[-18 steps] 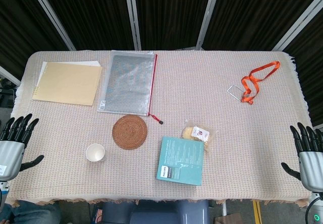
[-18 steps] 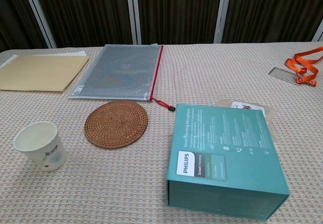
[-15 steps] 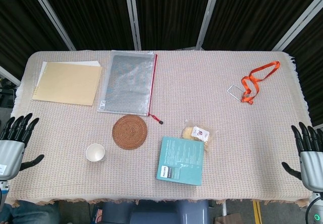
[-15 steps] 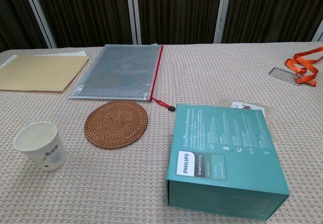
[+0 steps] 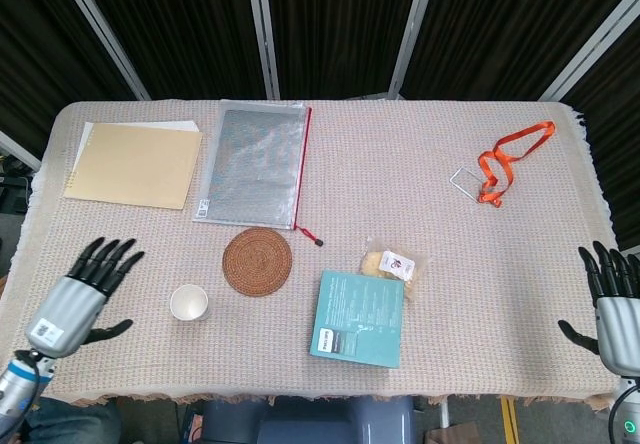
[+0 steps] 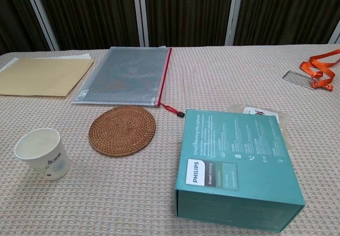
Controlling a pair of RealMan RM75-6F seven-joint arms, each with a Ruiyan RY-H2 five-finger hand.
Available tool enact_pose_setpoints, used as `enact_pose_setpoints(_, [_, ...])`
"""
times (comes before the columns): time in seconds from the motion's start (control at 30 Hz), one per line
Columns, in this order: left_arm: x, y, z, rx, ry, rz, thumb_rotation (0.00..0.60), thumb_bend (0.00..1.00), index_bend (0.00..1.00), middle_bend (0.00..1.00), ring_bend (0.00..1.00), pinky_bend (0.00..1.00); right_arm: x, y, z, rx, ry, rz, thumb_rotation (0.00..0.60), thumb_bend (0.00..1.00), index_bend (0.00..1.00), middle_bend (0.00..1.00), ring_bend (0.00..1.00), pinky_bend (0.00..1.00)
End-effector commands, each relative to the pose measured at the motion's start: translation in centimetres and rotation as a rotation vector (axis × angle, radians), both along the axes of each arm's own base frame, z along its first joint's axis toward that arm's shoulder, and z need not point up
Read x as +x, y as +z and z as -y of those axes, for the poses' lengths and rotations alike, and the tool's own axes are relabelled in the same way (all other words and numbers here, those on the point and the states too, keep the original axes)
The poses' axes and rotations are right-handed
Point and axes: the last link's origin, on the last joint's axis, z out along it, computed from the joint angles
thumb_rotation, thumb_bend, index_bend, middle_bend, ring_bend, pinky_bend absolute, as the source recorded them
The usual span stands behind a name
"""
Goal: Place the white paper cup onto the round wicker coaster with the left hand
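Our left hand (image 5: pixel 78 297) hovered empty, fingers spread, at nine o'clock of the upright white paper cup (image 5: pixel 189 303); the chest view missed it. Our right hand (image 5: pixel 616 304), likewise splayed, was cut off by the frame. The round wicker coaster (image 5: pixel 257 260) lay bare at the cup's two o'clock, a teal box (image 5: pixel 358 317) beyond.

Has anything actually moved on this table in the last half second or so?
Only the left hand: it has swung in over the table toward the paper cup, fingers spread, holding nothing. The cup, wicker coaster, teal box and right hand stayed put.
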Motion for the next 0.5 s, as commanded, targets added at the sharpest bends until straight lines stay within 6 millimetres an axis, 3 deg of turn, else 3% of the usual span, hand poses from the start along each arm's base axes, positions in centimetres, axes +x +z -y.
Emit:
enact_pose_setpoints(0.03, [1.2,-4.1,-0.9,-0.11,-0.106,-0.145,0.6,0.0,0.05,0.0,0.0,0.05,0.0,0.0,0.2,-0.002,-0.003,0.003,0.6,0.0,0.0,0.0,0.0,0.0])
enact_pose_setpoints(0.27, [1.8,-8.1,-2.2,-0.19,-0.104,-0.237,0.6,0.0,0.1,0.04,0.01,0.16,-0.5,0.0,0.6,-0.002,-0.025,0.003,0.6,0.0,0.0,0.0,0.0,0.0])
enact_pose_setpoints(0.5, [1.4,-10.2,-3.6,-0.189,-0.054,-0.263,0.6,0.0,0.12,0.07,0.03,0.19,-0.6,0.2,0.6,-0.01,-0.032,0.016,0.6,0.0,0.0,0.0,0.0,0.0])
